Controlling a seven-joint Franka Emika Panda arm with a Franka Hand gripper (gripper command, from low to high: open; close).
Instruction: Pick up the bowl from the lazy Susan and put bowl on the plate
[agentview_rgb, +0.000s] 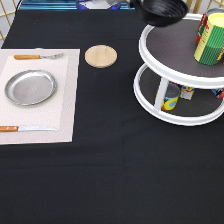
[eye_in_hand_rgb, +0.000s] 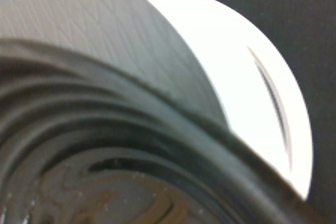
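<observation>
The exterior view shows only the gripper's tip, at its top edge; the arm lies beyond. The wrist view shows no part of the hand or its fingers.

A round glossy black ridged bowl (agentview_rgb: 162, 11) is held tilted in the closed gripper above the top-left edge of a large white two-tier lazy Susan (agentview_rgb: 170, 67) at the exterior view's upper right. A yellow-green can (agentview_rgb: 210, 39) stands on its upper shelf; small containers (agentview_rgb: 171, 97) sit on the lower. At left, a round silver metal plate (agentview_rgb: 30, 87) lies on a pale rectangular placemat (agentview_rgb: 65, 100), between a wooden-handled fork (agentview_rgb: 37, 57) above and a wooden-handled knife (agentview_rgb: 25, 128) below. A round light wooden disc (agentview_rgb: 100, 56) lies between placemat and turntable.

In the wrist view, the bowl's (eye_in_hand_rgb: 112, 150) ridges appear in front of the turntable's rim (eye_in_hand_rgb: 247, 100).
</observation>
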